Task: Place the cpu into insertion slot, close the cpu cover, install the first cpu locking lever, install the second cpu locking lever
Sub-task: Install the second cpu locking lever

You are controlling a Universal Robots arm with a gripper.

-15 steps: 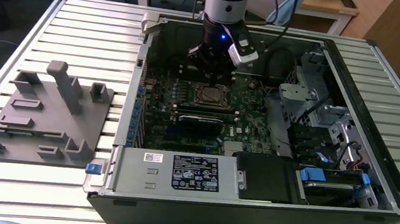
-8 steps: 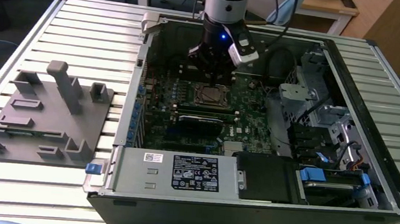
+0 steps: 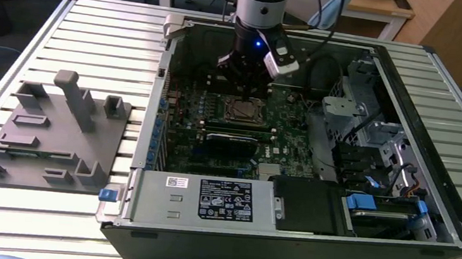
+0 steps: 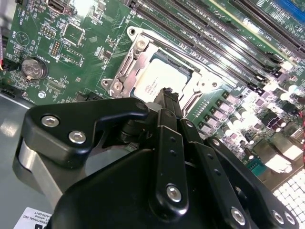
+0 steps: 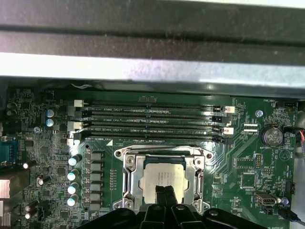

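Gripper (image 5: 165, 194) over cpu (image 5: 163, 177) seated in insertion slot (image 5: 131, 179) (cpu cover (image 5: 198, 164) closed around it), fingers pressed together, holding nothing

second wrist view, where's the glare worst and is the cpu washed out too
In the second wrist view the glare blows out the board's components past the memory slots; the cpu stays readable with a soft sheen. In the first wrist view the cpu looks evenly lit.
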